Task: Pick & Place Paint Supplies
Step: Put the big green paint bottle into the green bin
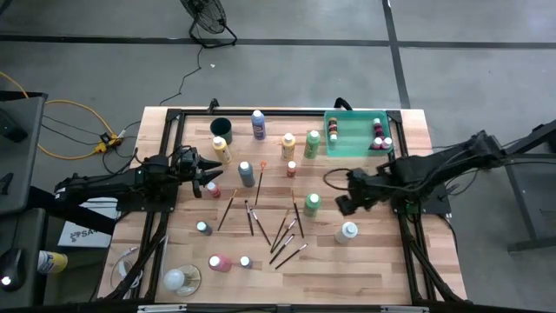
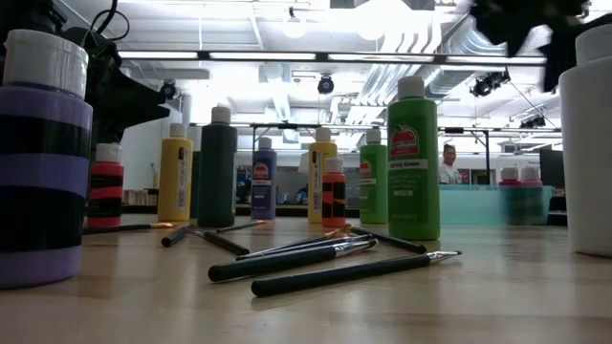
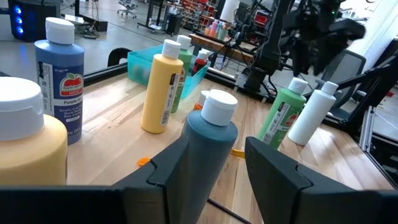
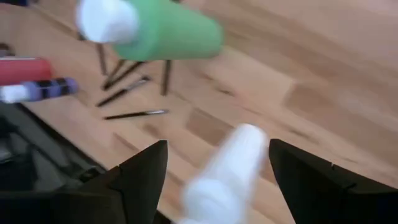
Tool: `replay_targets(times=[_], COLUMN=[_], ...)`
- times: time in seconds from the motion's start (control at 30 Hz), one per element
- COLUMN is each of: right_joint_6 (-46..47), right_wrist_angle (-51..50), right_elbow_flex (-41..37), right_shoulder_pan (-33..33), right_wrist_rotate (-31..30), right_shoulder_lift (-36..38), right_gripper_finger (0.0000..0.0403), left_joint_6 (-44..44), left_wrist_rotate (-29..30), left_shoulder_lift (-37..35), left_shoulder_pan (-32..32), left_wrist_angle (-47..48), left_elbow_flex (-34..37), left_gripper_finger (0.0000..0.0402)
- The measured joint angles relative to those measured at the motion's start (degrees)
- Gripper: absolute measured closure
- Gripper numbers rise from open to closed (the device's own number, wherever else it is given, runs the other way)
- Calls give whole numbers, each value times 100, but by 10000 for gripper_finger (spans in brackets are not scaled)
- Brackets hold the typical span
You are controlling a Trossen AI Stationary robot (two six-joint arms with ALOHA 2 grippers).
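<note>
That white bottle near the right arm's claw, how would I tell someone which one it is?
Start at the translucent green tray at the table's far right corner, then come toward the near edge, past the right claw. Just beyond that claw stands the white bottle, beside a green bottle. It is the only all-white one among the coloured bottles on that side.

Bare wood beside the tray (image 1: 347,149); scattered paintbrushes (image 1: 282,236) and upright bottles (image 1: 246,173) mid-table.
</note>
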State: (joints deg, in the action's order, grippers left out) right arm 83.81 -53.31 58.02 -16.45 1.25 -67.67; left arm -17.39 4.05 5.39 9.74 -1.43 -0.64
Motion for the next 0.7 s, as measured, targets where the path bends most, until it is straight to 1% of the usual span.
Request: replay_targets(times=[0.1,0.2,0.37,0.53,0.7], right_joint_6=[-38,-162,-297,-468,-1163], right_wrist_angle=[641,1042,1028,1030,1118], right_elbow_flex=[0,0,0,0,0], right_shoulder_pan=[0,0,-17,-269,-428], right_wrist_rotate=[-54,-346,-722,-767,-771], right_shoulder_lift=[-269,-419,-449,-451,-493], right_gripper_finger=[128,128,128,128,128], left_joint_6=[0,0,0,0,0], left_wrist_rotate=[-2,0,-1,0,-1], left_shoulder_lift=[1,0,1,0,1], left_shoulder_pan=[0,0,0,-2,0], left_wrist_angle=[1,0,2,2,1], left_elbow_flex=[0,0,0,0,0], left_gripper_finger=[250,250,250,250,250])
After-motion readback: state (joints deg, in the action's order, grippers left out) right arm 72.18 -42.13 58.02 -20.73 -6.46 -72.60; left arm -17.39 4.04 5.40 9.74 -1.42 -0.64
